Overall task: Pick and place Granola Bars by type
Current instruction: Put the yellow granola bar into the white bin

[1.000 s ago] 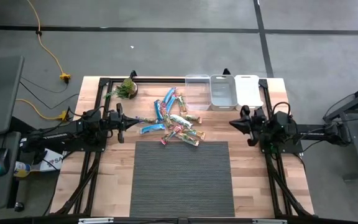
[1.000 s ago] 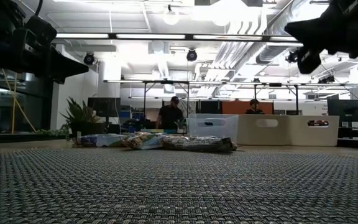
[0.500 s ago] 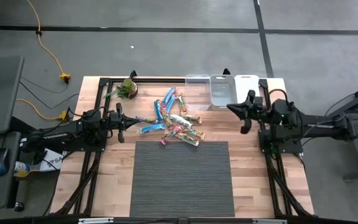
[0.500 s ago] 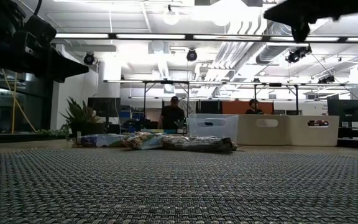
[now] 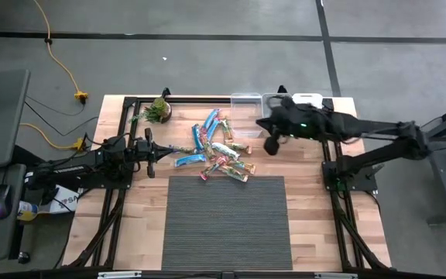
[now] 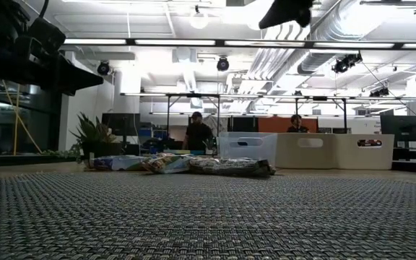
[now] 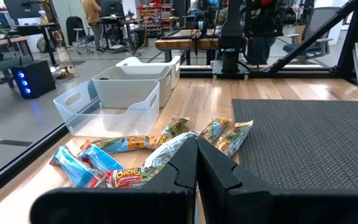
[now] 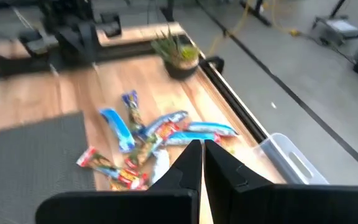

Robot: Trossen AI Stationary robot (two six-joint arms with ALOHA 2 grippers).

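Several Granola Bars [image 5: 219, 151] lie in a loose pile on the wooden table, just beyond the far edge of the grey mat [image 5: 225, 221]. Some are bright blue, some blue-red-white, some yellow-green. They also show in the left wrist view [image 7: 166, 146], the right wrist view [image 8: 145, 140] and the low view [image 6: 193, 165]. My left gripper [image 5: 159, 152] is shut and level, left of the pile, touching nothing. My right gripper [image 5: 259, 124] is shut and hangs high in the air right of the pile, tipped downward toward it [image 8: 202, 152].
Three rectangular plastic bins [image 5: 277, 112] stand in a row at the table's far right, partly under my right arm. A small potted plant [image 5: 159, 110] stands at the far left. In the room behind, people stand at benches [image 6: 197, 133].
My right gripper has risen well above the table and swung from the right side toward the left and far edge, over the bins toward the pile. It has tipped from level to pointing downward and stayed shut. The bars have not moved.
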